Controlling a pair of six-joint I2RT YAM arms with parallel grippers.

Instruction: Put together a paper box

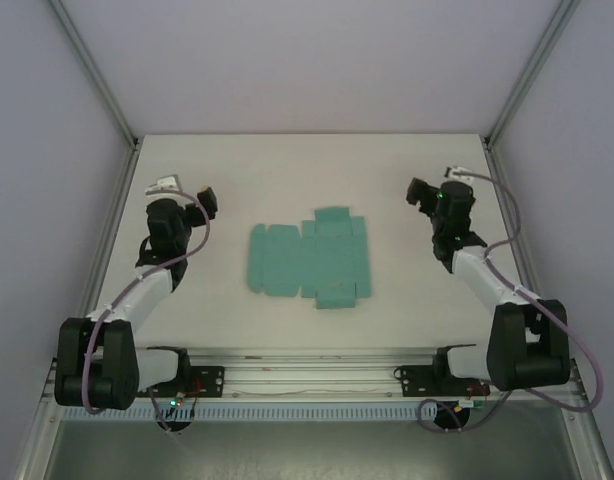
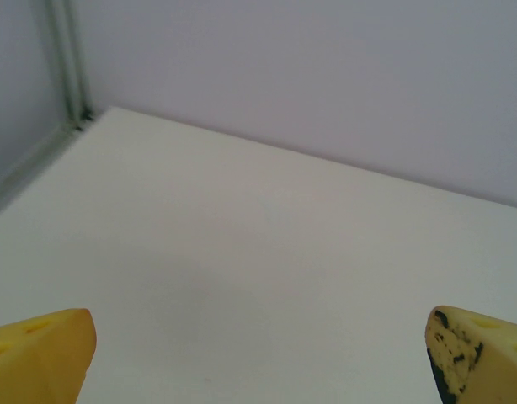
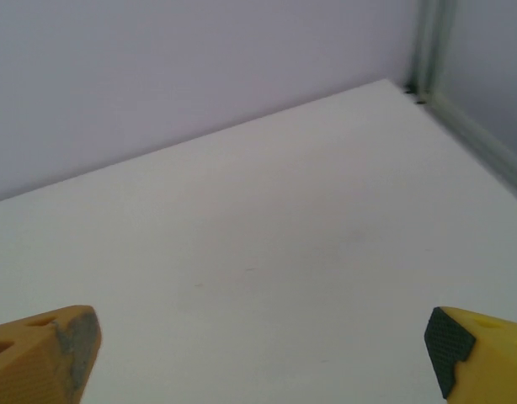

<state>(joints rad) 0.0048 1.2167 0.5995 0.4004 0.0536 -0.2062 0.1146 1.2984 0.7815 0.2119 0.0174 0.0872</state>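
Paper box of teal card lies flat and unfolded at the middle of the white table, between the two arms and well apart from both. To its left hovers the left gripper, to its right the right gripper, each with yellow fingers spread wide, grasping nothing, bare tabletop between them.

Soft, even, diffuse light, no glare anywhere. The white table reads bright without blowing out, and shadows on it are barely there. Overhead view fairly crisp, a little grainy. On the wrist cameras the yellow fingertips sit blurred in the bottom corners; back wall smooth, faintly lilac.
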